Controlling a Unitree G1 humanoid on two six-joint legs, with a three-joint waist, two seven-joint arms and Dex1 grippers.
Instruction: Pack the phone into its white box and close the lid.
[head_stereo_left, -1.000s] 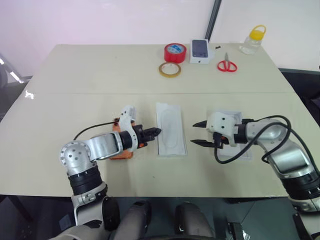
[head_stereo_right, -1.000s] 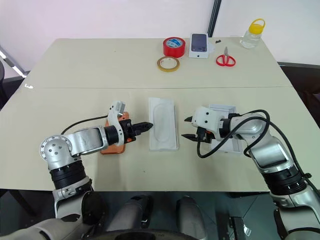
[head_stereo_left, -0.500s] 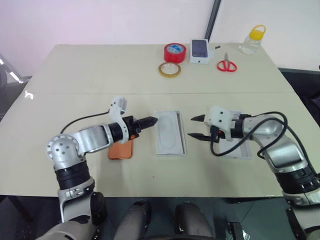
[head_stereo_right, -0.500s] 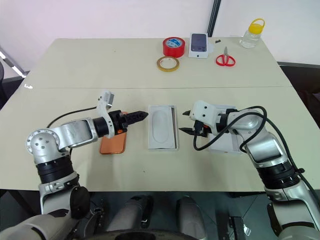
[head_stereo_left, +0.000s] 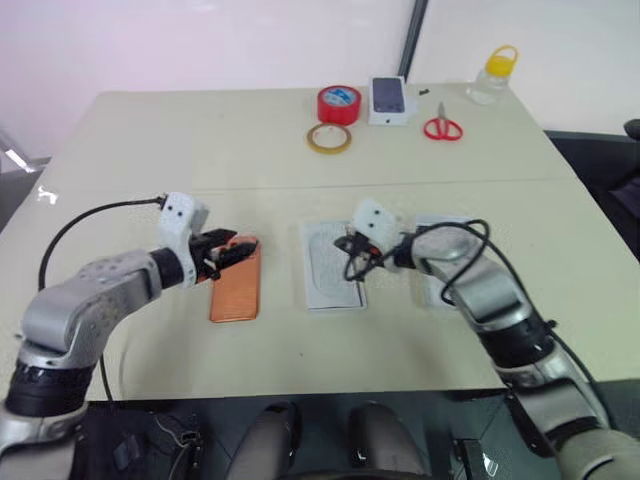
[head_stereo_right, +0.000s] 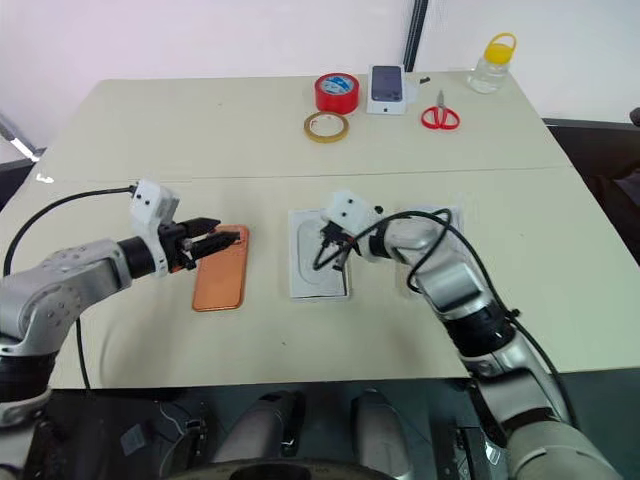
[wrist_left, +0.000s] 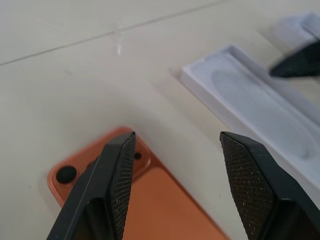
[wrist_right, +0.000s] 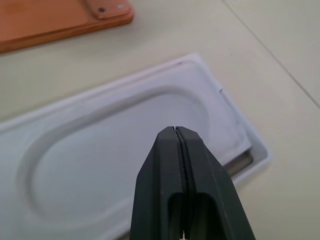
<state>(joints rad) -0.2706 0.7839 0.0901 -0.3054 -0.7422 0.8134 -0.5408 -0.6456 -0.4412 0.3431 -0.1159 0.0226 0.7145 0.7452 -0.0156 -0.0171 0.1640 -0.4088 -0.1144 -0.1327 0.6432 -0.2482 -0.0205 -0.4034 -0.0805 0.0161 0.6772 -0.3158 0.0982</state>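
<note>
two grippers are over the near half of my tabletop (head_stereo_left: 150, 150). closest to me lies the phone (head_stereo_left: 236, 285), flat, back side up, orange, with its camera cluster at the far end. my left gripper (head_stereo_right: 222, 241) hovers over that far end, pointing toward the middle of the tabletop; in the left wrist view its jaws stand apart with the phone's camera corner (wrist_left: 90, 167) showing between and below them, and nothing is gripped.

just beside the phone on the right, with bare tabletop between them, sits the white box (head_stereo_left: 330, 275), a shallow tray with the moulded insert and its oval recess facing up. my right gripper (head_stereo_left: 350, 262) is over the right part of that tray, and in the right wrist view its jaws are pressed together, empty, tips above the oval recess (wrist_right: 115, 145); i cannot tell whether they touch the insert. beyond the right arm's cable a second white piece (head_stereo_left: 440, 275) lies on the tabletop, partly hidden; i take it for the lid.

well apart, along the far edge: a tan tape ring (head_stereo_left: 329, 138), a red tape roll (head_stereo_left: 339, 104), a small white box picturing a dark phone (head_stereo_left: 389, 100), red-handled scissors (head_stereo_left: 441, 126) and a clear bottle with a yellow cap (head_stereo_left: 487, 78).
</note>
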